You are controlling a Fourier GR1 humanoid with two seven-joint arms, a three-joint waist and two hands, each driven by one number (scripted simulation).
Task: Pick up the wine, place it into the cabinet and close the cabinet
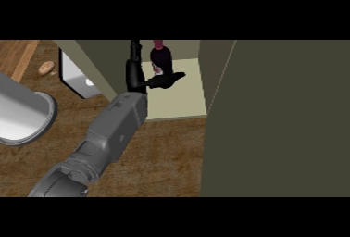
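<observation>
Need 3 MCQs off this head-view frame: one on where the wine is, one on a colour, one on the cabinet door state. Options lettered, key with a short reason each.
1. Where is the wine bottle?
A. Inside the cabinet, on its pale shelf
B. On the wooden counter beside the pot
C. Lying on the counter's front edge

2. What colour is the hand by the bottle?
A. White
B. Black
C. Red

3. What state is the cabinet door in?
A. Shut flush
B. Removed
C. Open, swung out

Key:
1 A: the bottle stands at the back of the pale shelf, within the cabinet walls.
2 B: the hand is black, on a grey forearm.
3 C: the shelf interior shows, and the dark door panel stands out at the view's right.
</observation>
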